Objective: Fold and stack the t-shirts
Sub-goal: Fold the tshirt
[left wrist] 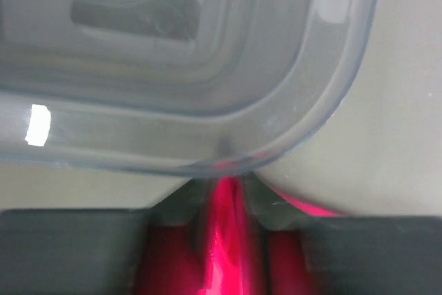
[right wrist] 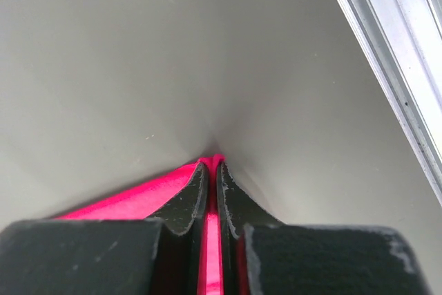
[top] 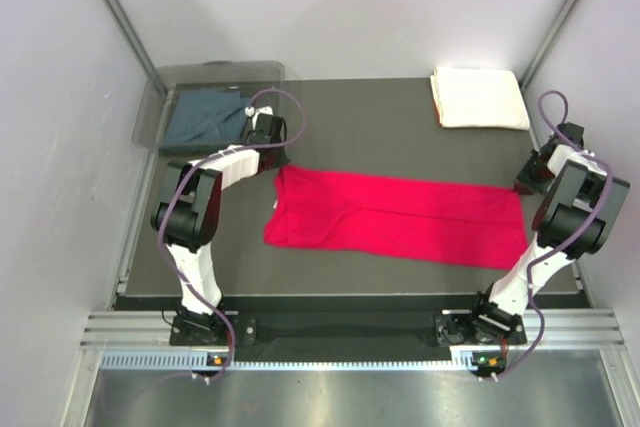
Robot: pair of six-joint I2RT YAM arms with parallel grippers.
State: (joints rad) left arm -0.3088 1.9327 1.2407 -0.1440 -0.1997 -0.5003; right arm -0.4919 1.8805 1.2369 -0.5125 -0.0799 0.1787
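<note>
A bright red cloth t-shirt (top: pixel 395 217) lies on the dark desk (top: pixel 380 117), folded into a long, narrow band. Its long axis runs left to right across the middle of the desk, and the right end sits a little nearer the arm bases than the left. The left end is bunched and wider; the right end is cut straight.

The left gripper (top: pixel 273 162) sits at the far left corner of the band. In the blurred left wrist view its fingers (left wrist: pixel 266 208) stand only slightly apart, with a ridge of red cloth pinched between them. The rounded corner of a clear plastic bin (top: pixel 165 82) is just ahead of it.

The right gripper (top: pixel 523 187) is at the far right corner. Its fingers (right wrist: pixel 190 191) are pressed almost together on a thin edge of the red fabric.

A cream-white t-shirt folded into a neat rectangle (top: pixel 480 97) rests at the far right corner of the desk, well apart from the red shirt. A slate blue-grey t-shirt (top: pixel 205 117) lies crumpled inside the bin at the far left.
</note>
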